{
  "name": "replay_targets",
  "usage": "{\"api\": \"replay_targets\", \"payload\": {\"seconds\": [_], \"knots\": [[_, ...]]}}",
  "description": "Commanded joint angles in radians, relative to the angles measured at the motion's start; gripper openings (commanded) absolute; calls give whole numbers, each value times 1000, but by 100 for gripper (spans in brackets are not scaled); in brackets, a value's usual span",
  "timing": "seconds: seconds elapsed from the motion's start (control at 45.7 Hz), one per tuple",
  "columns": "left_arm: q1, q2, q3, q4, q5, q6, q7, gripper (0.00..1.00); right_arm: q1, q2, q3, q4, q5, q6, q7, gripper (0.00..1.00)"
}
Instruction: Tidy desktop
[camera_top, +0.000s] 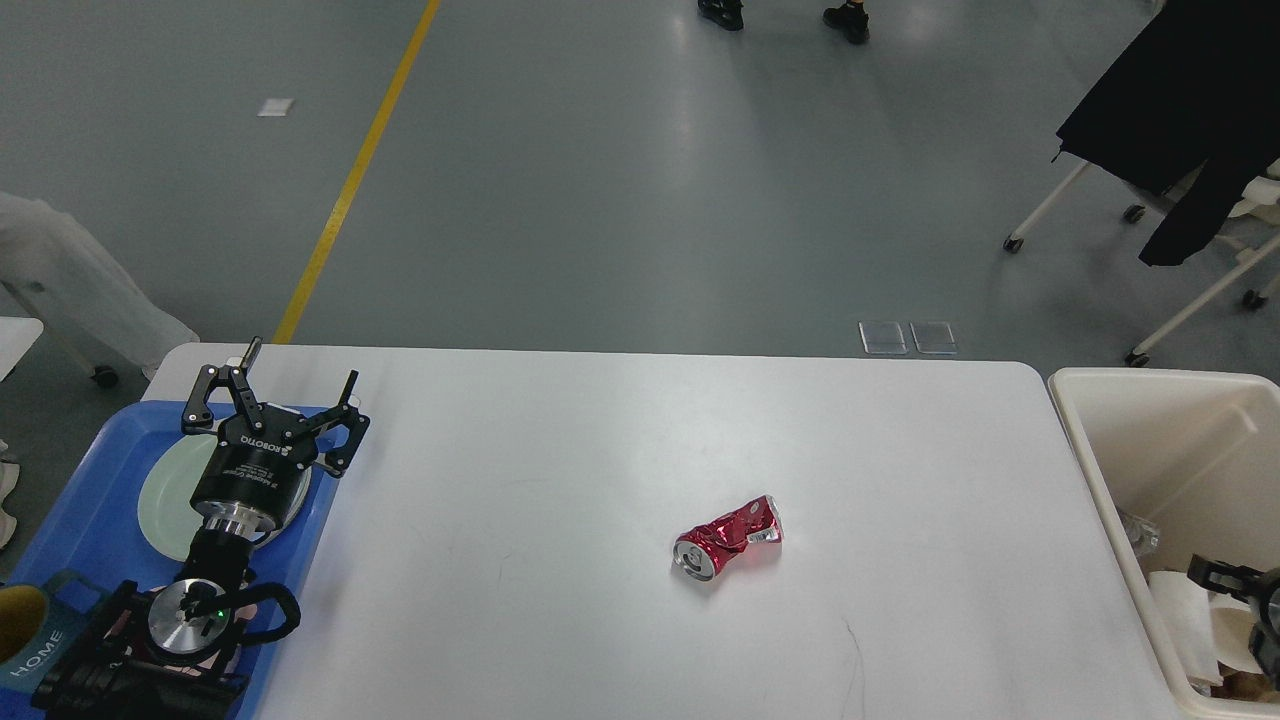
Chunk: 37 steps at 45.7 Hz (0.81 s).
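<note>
The white desktop (600, 450) fills the middle of the head view. A crushed red can (728, 551) lies on its side right of centre, with no gripper near it. My left gripper (298, 365) is open and holds nothing; it hovers over the far right corner of the blue tray (90, 480), above a pale green plate (160, 495). Only a dark part of my right gripper (1235, 580) shows at the right edge, inside the cream bin (1150, 378). Its fingers cannot be told apart.
A white cup (1185, 615) and other scraps lie in the bin. A teal mug (25, 630) marked HOME stands at the tray's near end. Beyond the table are grey floor, a yellow line, wheeled chairs at the right and a person's feet at the top.
</note>
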Motion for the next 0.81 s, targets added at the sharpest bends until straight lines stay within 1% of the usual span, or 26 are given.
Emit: {"api": "replay_targets", "payload": {"seconds": [0.0,0.131,0.241,0.306,0.416,0.503,0.613,0.7,0.788], "knots": [[0,0,0,0,0,0,0,97,55,-29,2,3,0,100,1,100],[0,0,0,0,0,0,0,97,141,-57,6,39,2,244,1,100],[0,0,0,0,0,1,0,97,253,-86,-9,125,-6,316,-6,100],[0,0,0,0,0,0,0,97,348,-121,-21,225,-24,367,-9,100],[0,0,0,0,0,1,0,97,537,-165,-72,415,-129,382,-17,100],[0,0,0,0,0,0,0,97,682,-172,-129,524,-169,403,-43,100],[0,0,0,0,0,0,0,97,845,-158,-234,686,-169,449,-91,100],[0,0,0,0,0,0,0,97,1000,-135,-296,808,-169,502,-94,100],[0,0,0,0,0,0,0,97,1129,-84,-357,920,-169,575,-95,100]]}}
